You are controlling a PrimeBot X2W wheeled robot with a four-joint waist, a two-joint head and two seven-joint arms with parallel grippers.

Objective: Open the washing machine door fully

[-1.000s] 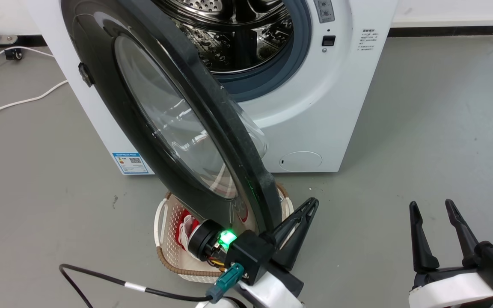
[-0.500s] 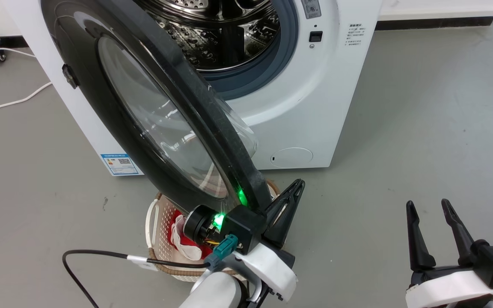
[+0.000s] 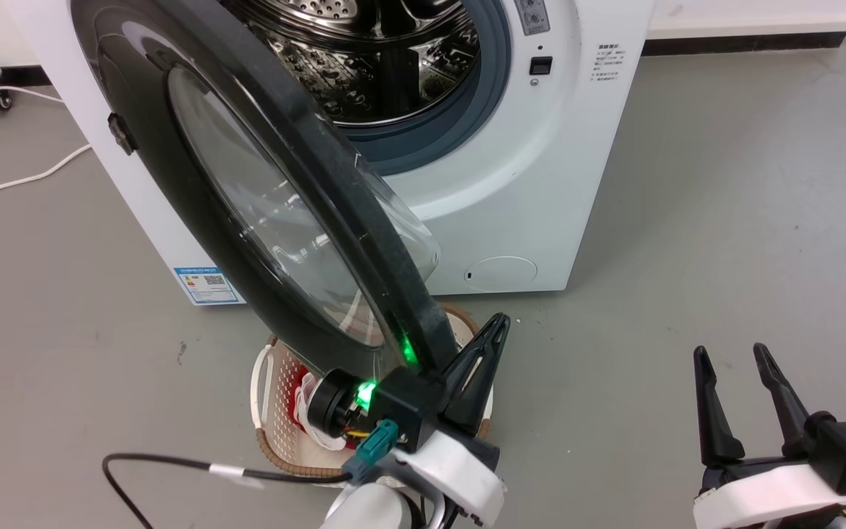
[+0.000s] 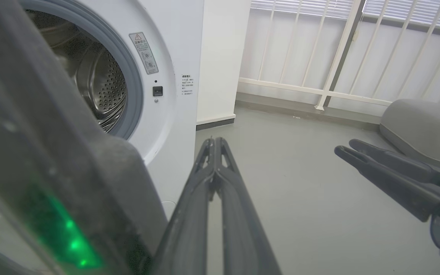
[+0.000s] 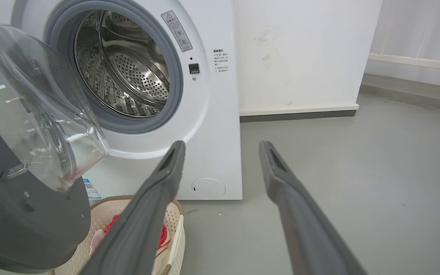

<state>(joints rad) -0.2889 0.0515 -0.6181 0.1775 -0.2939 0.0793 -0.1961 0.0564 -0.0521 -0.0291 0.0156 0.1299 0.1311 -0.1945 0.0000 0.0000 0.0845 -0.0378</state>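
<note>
My main worry is slipping: my left gripper [image 3: 499, 325] has no grip on the washing machine door [image 3: 173, 184] and only lies alongside the inner side of its rim. If I sweep straight toward 9 o'clock while the rim travels its arc, my fingers could slide off the lower edge and the door could drift back toward the washing machine [image 3: 540, 184]. The 2nd risk sits at 7 o'clock from that gripper: the laundry basket [image 3: 264, 367] stands under the door's lowest point with my wrist over it, so dropping lower could knock it or catch its handle. The black cable [image 3: 158, 458] trailing from my wrist toward 9 o'clock could snag there too. The door stands roughly half open, hinged on the machine's 9 o'clock side and edge-on to my head, its glass bowl [image 5: 33, 114] bulging toward the drum [image 3: 379, 66]; I judge that a good deal of swing is left. My left jaws are pressed together, tips meeting with nothing between them, pointing to 1 o'clock just beside the rim; whether they actually touch it I cannot tell. My right gripper [image 3: 730, 354] sits at 4 o'clock in my head view, its 2 fingers spread wide, holding nothing, well apart from the door.
</note>
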